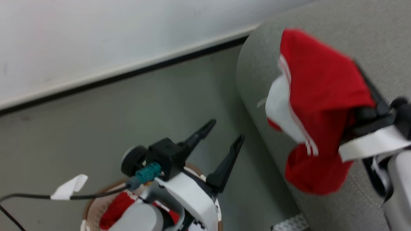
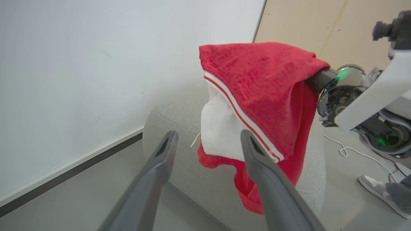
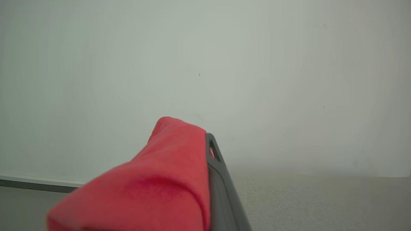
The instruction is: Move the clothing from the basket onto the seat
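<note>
The left fingers [image 1: 227, 161] are spread wide with nothing between them, poised above the laundry basket [image 1: 88, 216], where red clothing [image 1: 115, 210] lies. The right fingers [image 3: 218, 166] carry a red garment [image 1: 321, 95] with a white panel and white stripe trim. The cloth drapes over them and hides one, but they pinch it. The garment hangs over the rounded edge of the grey sofa [image 1: 385, 24].
</note>
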Tool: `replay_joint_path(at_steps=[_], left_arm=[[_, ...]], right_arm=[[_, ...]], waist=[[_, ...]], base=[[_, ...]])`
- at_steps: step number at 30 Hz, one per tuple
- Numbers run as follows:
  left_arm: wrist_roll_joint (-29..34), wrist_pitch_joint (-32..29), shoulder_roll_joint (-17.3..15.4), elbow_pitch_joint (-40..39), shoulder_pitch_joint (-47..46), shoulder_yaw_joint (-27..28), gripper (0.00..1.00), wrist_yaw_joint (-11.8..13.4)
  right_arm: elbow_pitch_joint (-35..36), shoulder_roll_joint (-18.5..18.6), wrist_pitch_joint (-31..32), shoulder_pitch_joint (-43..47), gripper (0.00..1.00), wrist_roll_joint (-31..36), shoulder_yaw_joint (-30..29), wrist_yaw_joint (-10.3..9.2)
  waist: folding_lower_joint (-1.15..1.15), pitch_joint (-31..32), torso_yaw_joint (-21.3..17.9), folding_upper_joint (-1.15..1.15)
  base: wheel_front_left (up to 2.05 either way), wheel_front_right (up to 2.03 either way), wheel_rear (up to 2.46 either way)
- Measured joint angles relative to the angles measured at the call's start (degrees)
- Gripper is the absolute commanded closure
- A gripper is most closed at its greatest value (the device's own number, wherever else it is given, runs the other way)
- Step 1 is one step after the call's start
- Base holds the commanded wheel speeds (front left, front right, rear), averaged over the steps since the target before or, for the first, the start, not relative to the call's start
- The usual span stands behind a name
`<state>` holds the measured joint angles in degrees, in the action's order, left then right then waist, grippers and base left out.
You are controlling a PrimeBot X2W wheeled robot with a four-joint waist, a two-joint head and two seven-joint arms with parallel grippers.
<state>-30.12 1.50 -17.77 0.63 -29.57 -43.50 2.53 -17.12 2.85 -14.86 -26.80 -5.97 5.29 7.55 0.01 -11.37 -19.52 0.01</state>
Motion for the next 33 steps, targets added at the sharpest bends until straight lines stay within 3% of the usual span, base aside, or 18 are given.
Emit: replay_joint_path(at_steps=[5,8,16,21,25,26,28,29,30,33], left_arm=[[1.03,-2.22,-1.77,-2.91,-5.83,0.80,0.00,-1.53],[1.81,-2.96,-2.43,-4.33,-9.33,1.38,0.00,-2.36],[2.41,-2.21,-2.33,-5.42,-14.73,2.32,0.00,-4.03],[2.49,-0.30,-1.35,-4.23,-15.12,2.11,0.00,-4.39],[2.37,1.16,-1.16,-2.44,-14.90,2.11,0.00,-4.52],[2.21,1.45,-1.14,-2.02,-14.63,2.16,0.00,-4.50],[1.74,2.13,-1.21,-1.07,-13.79,2.29,0.00,-4.43],[1.66,2.35,-1.29,-0.70,-13.40,2.26,0.00,-4.43],[1.53,2.60,-1.38,-0.33,-13.00,2.30,0.00,-4.41],[1.23,3.08,-1.92,0.64,-11.56,2.55,0.00,-3.88]], right_arm=[[0.64,0.81,1.76,-9.08,1.00,1.60,-5.80,0.00],[0.68,3.15,3.81,-16.25,1.00,3.68,-9.90,0.00],[-3.30,13.37,11.03,-33.78,1.00,7.44,-23.61,0.01],[-7.47,18.28,13.27,-35.89,1.00,12.79,-33.54,0.01],[-12.36,16.70,10.69,-32.99,1.00,15.79,-39.71,0.01],[-13.94,15.52,9.68,-31.59,0.79,16.86,-40.98,0.01],[-16.97,12.66,7.00,-28.75,0.53,17.98,-43.33,0.01],[-18.24,11.41,5.49,-27.53,0.13,18.04,-44.82,0.01],[-19.47,10.45,3.99,-26.26,0.00,18.46,-45.86,0.01],[-22.20,7.55,1.34,-21.77,0.00,20.61,-47.97,0.01]], waist=[[0.01,-7.24,1.20,0.00],[0.01,-12.09,2.18,0.00],[0.02,-23.85,6.09,0.00],[0.01,-27.55,10.23,0.00],[0.01,-28.92,12.64,0.00],[0.01,-28.89,12.91,-0.01],[0.01,-28.30,12.99,-0.01],[0.01,-27.84,12.90,-0.01],[0.00,-27.30,12.77,0.00],[0.00,-25.43,12.28,-0.01]], base=[[0.00,0.00,0.00],[0.00,0.00,0.00],[0.00,0.00,0.00],[0.00,0.00,0.00],[0.00,0.00,0.00],[0.00,0.00,0.00],[0.00,0.00,0.00],[0.00,0.00,0.00],[0.00,0.00,0.00],[0.00,0.00,0.00]])
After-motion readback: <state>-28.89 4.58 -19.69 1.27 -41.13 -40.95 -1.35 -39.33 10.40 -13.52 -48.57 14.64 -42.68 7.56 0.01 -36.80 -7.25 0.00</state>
